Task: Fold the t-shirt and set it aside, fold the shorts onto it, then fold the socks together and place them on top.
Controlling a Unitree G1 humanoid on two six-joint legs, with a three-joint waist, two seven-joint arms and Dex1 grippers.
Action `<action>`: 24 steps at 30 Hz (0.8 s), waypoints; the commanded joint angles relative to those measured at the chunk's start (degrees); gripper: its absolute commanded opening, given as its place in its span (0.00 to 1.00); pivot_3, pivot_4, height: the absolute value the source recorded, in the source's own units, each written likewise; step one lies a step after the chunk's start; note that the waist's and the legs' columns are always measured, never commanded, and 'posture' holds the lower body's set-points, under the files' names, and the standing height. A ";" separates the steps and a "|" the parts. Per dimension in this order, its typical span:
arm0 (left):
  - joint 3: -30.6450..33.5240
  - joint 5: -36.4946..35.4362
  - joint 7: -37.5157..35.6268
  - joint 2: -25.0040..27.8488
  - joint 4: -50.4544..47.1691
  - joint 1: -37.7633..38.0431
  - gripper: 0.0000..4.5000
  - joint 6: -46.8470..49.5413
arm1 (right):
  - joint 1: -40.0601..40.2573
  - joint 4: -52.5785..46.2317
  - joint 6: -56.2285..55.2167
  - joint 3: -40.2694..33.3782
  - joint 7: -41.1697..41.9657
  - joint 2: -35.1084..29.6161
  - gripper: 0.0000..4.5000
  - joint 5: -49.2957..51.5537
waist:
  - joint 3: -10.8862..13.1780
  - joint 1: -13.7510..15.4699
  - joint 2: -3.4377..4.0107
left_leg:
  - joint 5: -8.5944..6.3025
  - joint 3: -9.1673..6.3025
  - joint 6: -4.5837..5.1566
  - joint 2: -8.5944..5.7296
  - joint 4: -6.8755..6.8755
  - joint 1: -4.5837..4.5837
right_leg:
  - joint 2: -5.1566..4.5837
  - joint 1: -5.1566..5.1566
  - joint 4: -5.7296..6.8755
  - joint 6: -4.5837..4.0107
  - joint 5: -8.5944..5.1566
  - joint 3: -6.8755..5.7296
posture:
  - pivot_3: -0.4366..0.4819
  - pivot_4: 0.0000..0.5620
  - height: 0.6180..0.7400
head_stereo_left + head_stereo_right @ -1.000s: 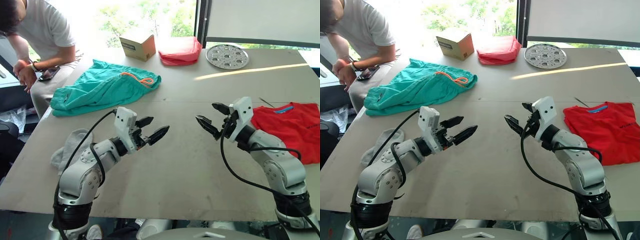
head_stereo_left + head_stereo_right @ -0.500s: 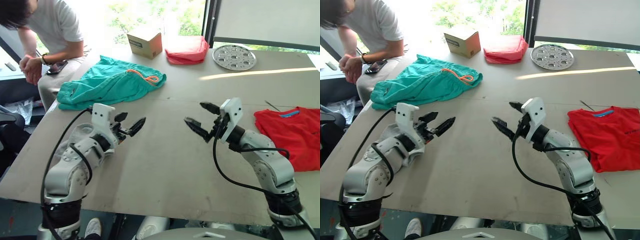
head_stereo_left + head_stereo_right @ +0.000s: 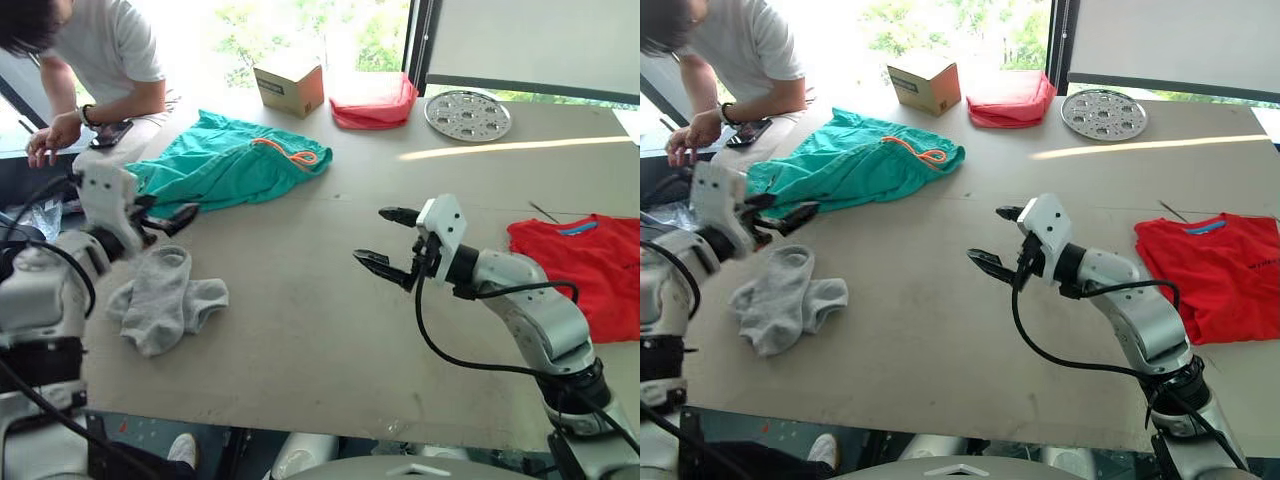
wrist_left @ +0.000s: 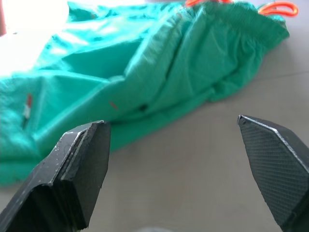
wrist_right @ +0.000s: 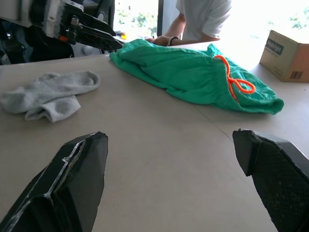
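Note:
The red t-shirt (image 3: 585, 270) lies flat at the table's right edge. The teal shorts (image 3: 225, 170) with an orange drawstring lie rumpled at the back left. The grey socks (image 3: 165, 300) lie loosely overlapped at the front left. My left gripper (image 3: 172, 213) is open and empty at the table's left edge, just above the socks and pointing at the near hem of the shorts (image 4: 145, 63). My right gripper (image 3: 370, 234) is open and empty over the bare middle of the table, left of the t-shirt. It faces the shorts (image 5: 193, 77) and the socks (image 5: 50, 94).
At the back stand a cardboard box (image 3: 290, 85), a pinkish-red cloth bundle (image 3: 372, 100) and a round perforated metal plate (image 3: 467, 115). A person (image 3: 95, 60) sits at the far left corner beside the shorts, a phone (image 3: 110, 133) on the lap.
My left arm has swung far left and back toward the shorts, uncovering the socks. My right gripper has shifted a little left toward the table's middle. Both stay open.

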 commanded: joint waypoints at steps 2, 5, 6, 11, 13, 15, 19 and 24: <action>-10.66 14.30 -1.60 1.21 27.84 -18.81 1.00 -11.30 | 0.95 -4.80 1.61 -1.35 -0.78 -0.28 0.97 2.10 | -0.05 0.21 -0.15 | 0.00 -0.07 0.00 -0.04 0.02 -0.06 | 0.14 -0.03 0.02 0.00 0.00 -0.09 | 0.48 0.27 1.00; -15.55 20.81 -0.40 -1.17 42.14 -29.36 1.00 -17.73 | 1.91 -6.35 2.06 -2.82 -2.59 -0.29 0.97 2.13 | -0.05 0.01 -0.38 | 0.00 -0.11 0.00 -0.11 0.15 -0.14 | 0.16 -0.04 0.06 0.02 0.01 -0.14 | 0.48 0.27 1.00; -16.14 21.88 0.02 -1.95 45.05 -31.34 1.00 -19.27 | 2.45 -6.66 1.86 -3.14 -2.75 -0.44 0.97 2.10 | -0.06 -0.04 -0.40 | 0.00 -0.07 0.00 -0.15 0.20 -0.14 | 0.13 -0.04 0.08 0.03 0.01 -0.10 | 0.48 0.27 1.00; -16.12 23.81 -3.10 -4.81 51.82 -37.13 1.00 -22.89 | 6.10 -10.75 2.13 -1.63 -6.37 0.11 0.97 0.17 | -0.10 -1.25 -0.53 | 0.01 -0.05 0.01 -0.14 0.20 -0.19 | 0.10 -0.24 0.30 0.03 0.01 -0.04 | 0.48 0.27 1.00; -16.18 24.66 -3.31 -5.13 52.75 -37.74 1.00 -23.71 | 6.78 -11.59 2.26 -2.14 -7.06 0.38 0.97 0.54 | -0.10 -1.76 -0.59 | 0.01 -0.04 0.01 -0.15 0.23 -0.21 | -0.18 -0.42 0.81 0.03 0.01 -0.03 | 0.48 0.27 1.00; -16.29 25.95 -2.02 -5.36 53.95 -38.28 1.00 -24.48 | 6.59 -11.36 2.01 -1.76 -7.44 -0.14 0.97 -0.54 | -0.14 -2.11 -0.69 | 0.01 0.04 0.01 -0.16 0.23 -0.25 | -0.21 -0.56 0.88 0.04 0.01 -0.01 | 0.48 0.27 1.00; -16.32 28.02 0.61 -6.58 55.82 -39.26 1.00 -24.73 | 3.99 -11.51 4.57 -2.75 -8.57 0.47 0.97 0.84 | -0.15 -2.64 -0.83 | 0.01 0.15 0.01 -0.17 0.27 -0.22 | -0.23 -0.62 0.90 0.04 0.01 -0.02 | 0.48 0.27 1.00; -15.97 29.13 0.56 -6.87 56.94 -38.17 0.87 -22.43 | 3.25 -12.79 7.45 -3.42 -8.03 -1.44 1.00 2.30 | -0.16 -2.83 -0.86 | 0.01 0.13 0.02 -0.18 0.30 -0.24 | -0.22 -0.63 0.93 0.04 0.01 -0.06 | 0.48 0.27 1.00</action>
